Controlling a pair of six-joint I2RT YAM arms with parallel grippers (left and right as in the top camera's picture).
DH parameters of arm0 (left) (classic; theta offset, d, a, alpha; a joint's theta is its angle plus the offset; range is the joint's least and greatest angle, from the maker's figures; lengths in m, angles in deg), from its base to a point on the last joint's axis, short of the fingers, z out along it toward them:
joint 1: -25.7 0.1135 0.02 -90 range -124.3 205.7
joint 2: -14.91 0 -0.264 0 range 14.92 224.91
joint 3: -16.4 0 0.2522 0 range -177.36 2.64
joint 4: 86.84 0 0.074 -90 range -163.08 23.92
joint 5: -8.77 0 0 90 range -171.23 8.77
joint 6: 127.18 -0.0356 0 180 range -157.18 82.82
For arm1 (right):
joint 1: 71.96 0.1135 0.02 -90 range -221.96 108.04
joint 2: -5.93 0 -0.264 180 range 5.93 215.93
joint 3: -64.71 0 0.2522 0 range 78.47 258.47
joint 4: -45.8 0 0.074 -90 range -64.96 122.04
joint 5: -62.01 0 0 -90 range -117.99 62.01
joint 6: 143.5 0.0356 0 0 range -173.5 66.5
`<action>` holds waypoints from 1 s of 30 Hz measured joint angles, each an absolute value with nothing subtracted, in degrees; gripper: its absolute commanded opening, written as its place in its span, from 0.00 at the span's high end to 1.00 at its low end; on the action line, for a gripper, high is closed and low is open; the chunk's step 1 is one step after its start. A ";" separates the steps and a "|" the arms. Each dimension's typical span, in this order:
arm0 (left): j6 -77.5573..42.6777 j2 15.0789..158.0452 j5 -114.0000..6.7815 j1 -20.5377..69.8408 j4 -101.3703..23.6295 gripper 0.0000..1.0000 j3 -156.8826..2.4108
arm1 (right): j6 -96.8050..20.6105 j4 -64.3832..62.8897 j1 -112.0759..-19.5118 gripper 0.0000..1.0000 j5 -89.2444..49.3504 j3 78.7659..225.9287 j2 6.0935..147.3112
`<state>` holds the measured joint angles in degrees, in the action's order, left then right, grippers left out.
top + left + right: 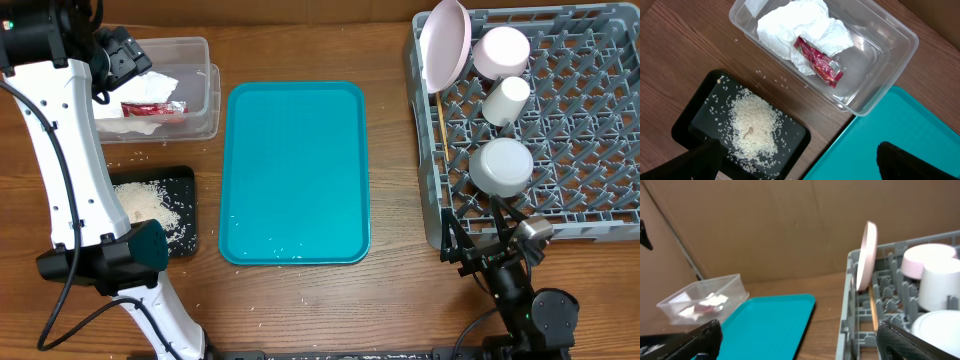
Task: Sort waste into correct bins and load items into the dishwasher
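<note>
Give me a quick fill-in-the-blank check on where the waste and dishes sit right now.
1. The red wrapper lies on the napkin inside the clear ____.
2. The flat tray holding the rice is coloured ____.
3. The pale pink plate stands on edge in the grey ____.
4. The left pincer and right pincer are both ____.
Missing words: tub; black; rack; open.
</note>
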<state>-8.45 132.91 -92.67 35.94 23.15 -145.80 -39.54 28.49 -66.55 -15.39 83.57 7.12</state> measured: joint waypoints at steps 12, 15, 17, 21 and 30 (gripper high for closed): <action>-8.47 132.91 -92.67 35.94 23.10 0.00 -145.80 | -38.56 31.83 -66.55 0.00 -23.41 79.53 6.77; -8.47 132.91 -92.67 35.94 23.15 0.00 -145.80 | -38.53 30.52 -66.57 0.00 -26.71 79.53 6.75; -8.47 132.91 -92.67 35.94 23.13 0.00 -145.80 | -38.56 27.92 -66.85 0.00 -28.44 79.53 6.77; -8.47 132.91 -92.67 35.92 23.13 0.00 -145.80 | -39.26 27.26 -69.59 0.00 -29.84 79.53 6.77; -8.47 132.91 -92.67 35.92 23.13 0.00 -145.80 | -44.89 27.28 -71.92 0.00 -30.60 79.53 6.77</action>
